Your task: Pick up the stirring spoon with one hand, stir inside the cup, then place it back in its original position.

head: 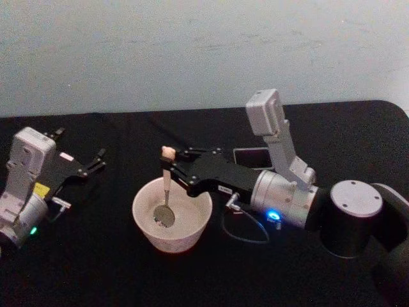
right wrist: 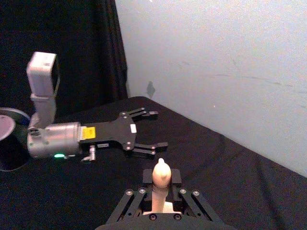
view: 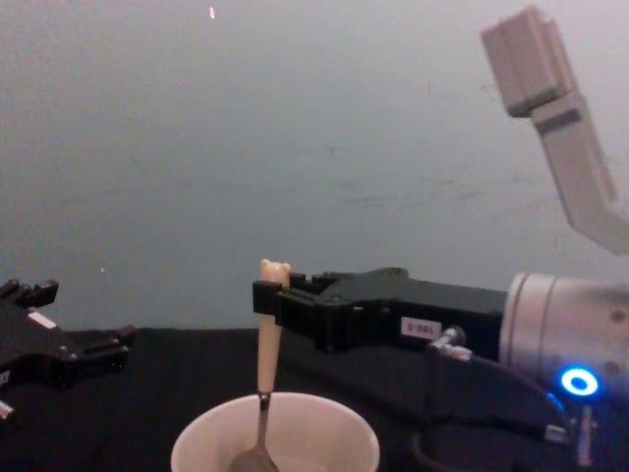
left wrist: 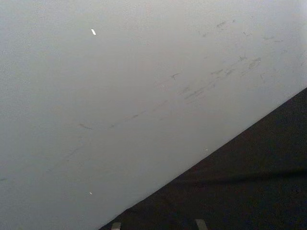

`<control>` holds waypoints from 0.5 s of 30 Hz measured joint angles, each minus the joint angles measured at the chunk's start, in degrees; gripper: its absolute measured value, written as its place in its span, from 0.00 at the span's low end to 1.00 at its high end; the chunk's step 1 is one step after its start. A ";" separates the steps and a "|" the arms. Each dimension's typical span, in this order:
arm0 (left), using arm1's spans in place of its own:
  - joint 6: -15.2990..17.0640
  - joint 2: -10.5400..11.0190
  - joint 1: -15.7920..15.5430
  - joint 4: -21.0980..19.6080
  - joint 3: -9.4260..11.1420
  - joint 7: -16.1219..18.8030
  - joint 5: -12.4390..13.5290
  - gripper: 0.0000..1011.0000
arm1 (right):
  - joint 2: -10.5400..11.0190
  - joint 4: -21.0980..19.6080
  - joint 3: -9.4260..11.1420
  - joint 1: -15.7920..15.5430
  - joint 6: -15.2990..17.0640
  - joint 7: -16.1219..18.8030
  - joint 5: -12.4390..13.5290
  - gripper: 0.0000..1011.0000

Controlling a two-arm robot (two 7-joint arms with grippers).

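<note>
Cream-white and wide, the cup sits closest to the chest camera, on the black table just in front of the robot's body. Inside it stands the stirring spoon, almost upright. Its shiny round bowl is low inside the cup, near the middle, though whether it touches the bottom cannot be told. The thin dark neck and beige handle rise above the rim, and the tiny bear head is at the top.

From the right side, the right gripper reaches level across the table to the spoon. Its black fingers are pinched onto the upper handle just under the bear head. In the right wrist view the bear head pokes up between the closed fingers.

On the robot's left, well apart from the cup, the left gripper hangs well above the table. Its two fingers are spread wide and hold nothing.

Behind the right arm, a dark square holder stands on the table. A pale wall runs along the far edge.
</note>
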 joint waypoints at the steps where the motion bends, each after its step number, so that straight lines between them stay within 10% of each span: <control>1: 0.00 0.00 0.00 0.00 0.00 0.00 0.00 0.99 | -0.57 0.79 -0.19 0.46 -0.16 -0.41 -0.43 0.22; 15: 0.00 0.00 0.00 0.00 0.00 0.00 0.00 0.99 | -1.94 1.84 2.45 1.41 0.88 -2.32 0.20 0.22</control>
